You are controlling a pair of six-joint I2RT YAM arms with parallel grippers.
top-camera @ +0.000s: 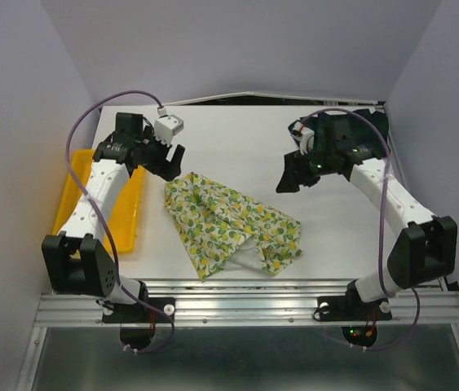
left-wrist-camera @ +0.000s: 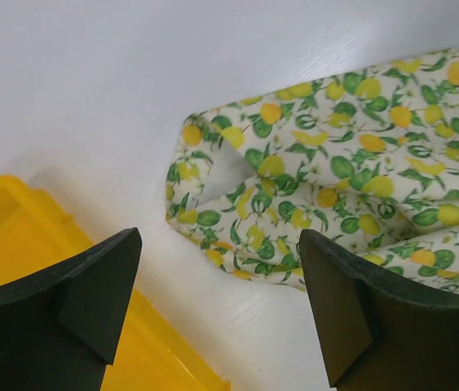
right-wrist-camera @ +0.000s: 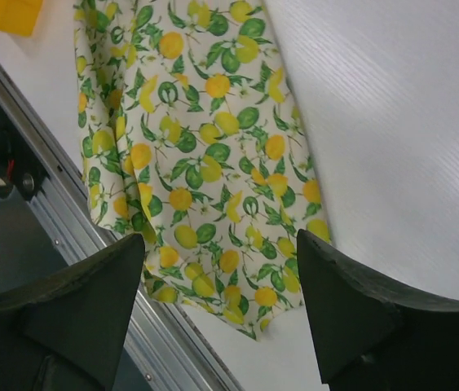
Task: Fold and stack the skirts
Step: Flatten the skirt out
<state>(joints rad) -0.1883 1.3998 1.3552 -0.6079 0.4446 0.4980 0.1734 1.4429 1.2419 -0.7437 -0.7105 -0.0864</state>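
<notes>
You had the lemon-print skirt lying rumpled on the desk, at the centre of the frame. Your left end effector hung by its upper-left corner and your right end effector sat further right, both spread open and gripping nothing.

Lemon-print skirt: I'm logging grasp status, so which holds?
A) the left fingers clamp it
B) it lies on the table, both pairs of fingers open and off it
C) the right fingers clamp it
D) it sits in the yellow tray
B: the lemon-print skirt lies free on the table, left fingers and right fingers spread wide, clear of it.
</notes>
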